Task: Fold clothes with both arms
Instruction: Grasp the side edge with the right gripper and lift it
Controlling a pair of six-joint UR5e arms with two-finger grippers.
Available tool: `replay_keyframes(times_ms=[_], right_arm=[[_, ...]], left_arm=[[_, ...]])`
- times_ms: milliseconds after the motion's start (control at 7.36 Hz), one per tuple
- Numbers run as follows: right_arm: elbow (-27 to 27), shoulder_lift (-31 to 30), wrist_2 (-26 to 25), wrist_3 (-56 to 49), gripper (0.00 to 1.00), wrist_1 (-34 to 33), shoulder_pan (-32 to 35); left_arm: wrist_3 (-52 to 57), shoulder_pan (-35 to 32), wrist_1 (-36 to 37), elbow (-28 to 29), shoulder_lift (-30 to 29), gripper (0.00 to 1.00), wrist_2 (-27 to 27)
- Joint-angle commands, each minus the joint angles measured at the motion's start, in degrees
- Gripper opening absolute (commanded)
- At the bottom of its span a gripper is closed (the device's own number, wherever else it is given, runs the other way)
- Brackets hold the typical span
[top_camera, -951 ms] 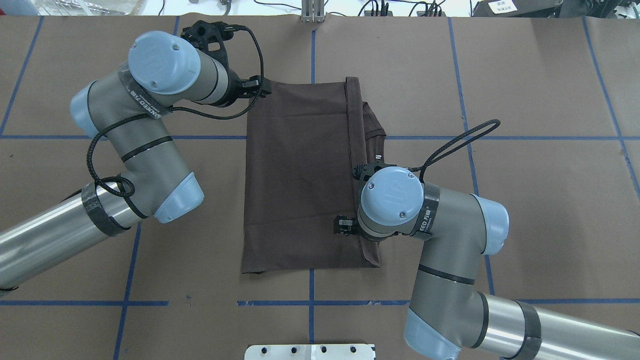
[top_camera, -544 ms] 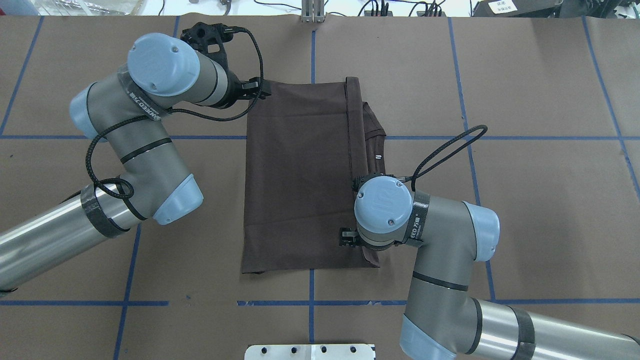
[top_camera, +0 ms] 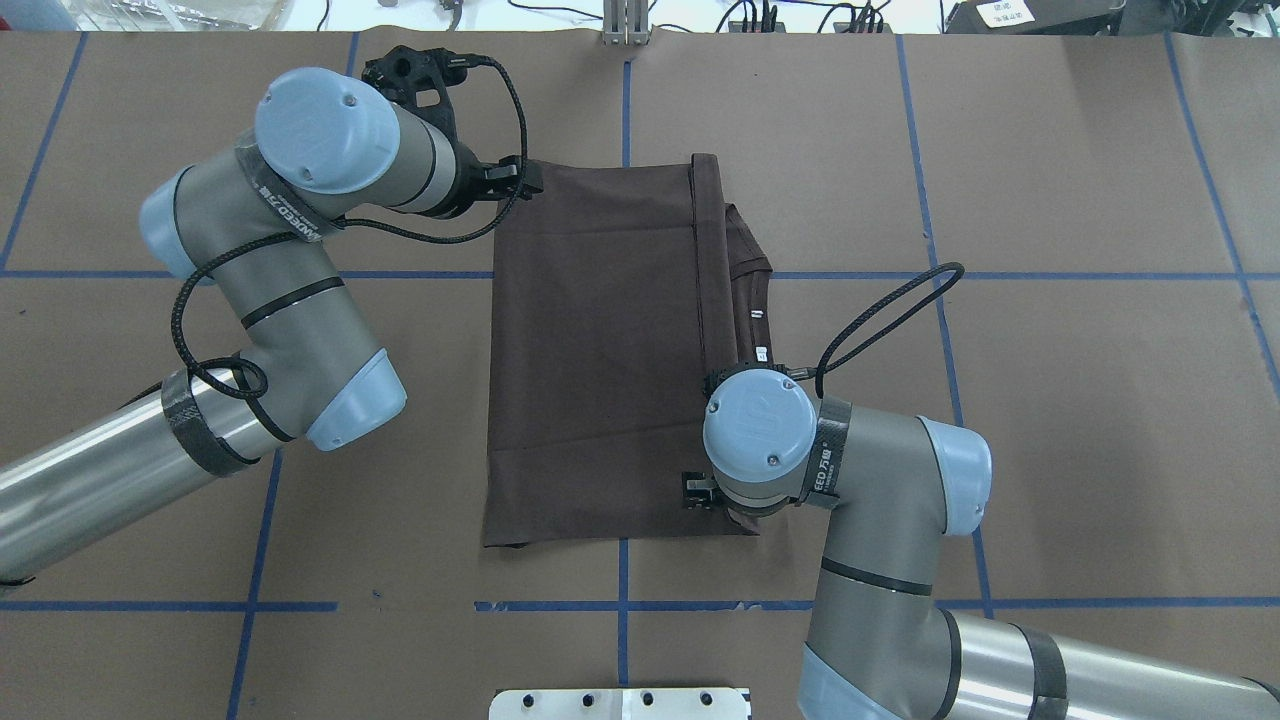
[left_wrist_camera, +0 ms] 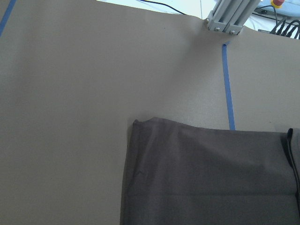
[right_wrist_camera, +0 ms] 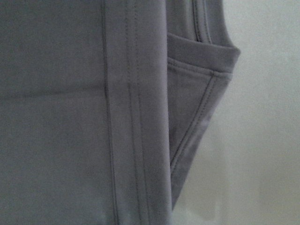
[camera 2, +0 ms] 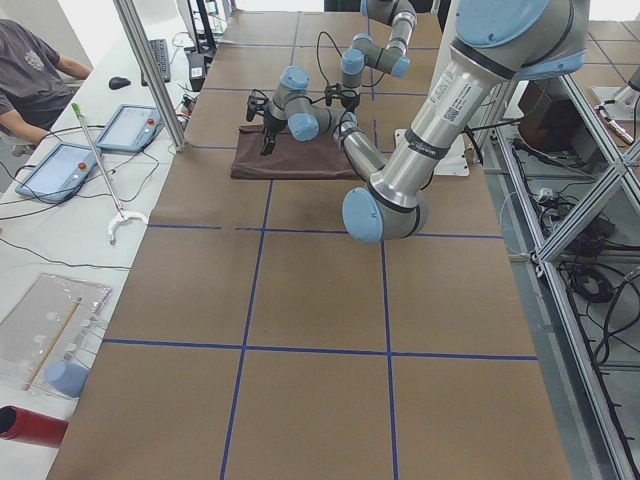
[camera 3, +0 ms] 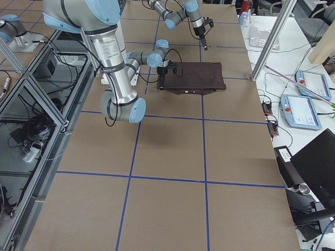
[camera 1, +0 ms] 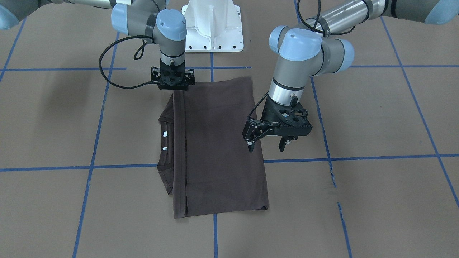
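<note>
**Item: T-shirt** [top_camera: 600, 350], dark brown, folded to a long rectangle.
- Position: flat on the table [camera 1: 358, 200], about mid-table in front of the robot.
- The ribbed collar [top_camera: 748, 268] and two small white neck tags [top_camera: 757, 315] stick out from under the folded edge on the robot's right.

**Left fingers** [camera 1: 250, 142], on the left arm [top_camera: 290, 270].
- State: spread apart, holding nothing.
- Position: hanging above the shirt's far corner on the robot's left, clear of the cloth.
- The left wrist view shows that corner lying on bare table, with no finger on it.

**Right fingers** [camera 1: 173, 87], on the right arm [top_camera: 880, 470].
- Position: pointing straight down at the shirt's near corner on the robot's right, down at the fabric edge.
- State: cannot tell whether parted or closed. The wrist hides them from overhead, and the front view does not resolve them.
- The right wrist view is filled at close range with stitched hems and a folded corner of cloth.

**Surface:** the table is covered in brown paper and divided into squares by blue tape lines [camera 1: 358, 157].

**Room:**
- A white pedestal base [camera 1: 213, 28] stands at the robot's edge of the table.
- An aluminium frame post [camera 2: 150, 70] stands at the operators' side.
- Two tablet-like screens [camera 2: 60, 170] lie on a white bench, with a seated person [camera 2: 30, 70] in grey beside them.
</note>
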Motion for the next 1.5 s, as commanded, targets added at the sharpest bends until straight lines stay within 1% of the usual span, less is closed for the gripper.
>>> replay_keyframes(times_ms=[0,136,680,1087,1359], right_arm=[[-0.11,-0.42,0.08,-0.02,1.0,-0.08,-0.19],[-0.2,-0.68,0.09,-0.02,1.0,-0.08,-0.19],[0.5,-0.6,0.09,-1.59,1.0,-3.93,0.07],[1.03,-0.86,0.09,-2.47,1.0,-5.79,1.47],[4.96,-5.67,0.0,-3.44,1.0,-7.29,2.0]], left_arm=[[0.02,-0.04,-0.11,-0.06,0.0,1.0,-0.09],[0.02,-0.04,-0.19,-0.06,0.0,1.0,-0.09],[-0.07,0.05,-0.37,-0.15,0.0,1.0,-0.09],[-0.07,-0.04,-0.37,-0.32,-0.09,1.0,-0.18],[-0.07,0.14,-0.11,-0.94,-0.09,1.0,-0.18]])
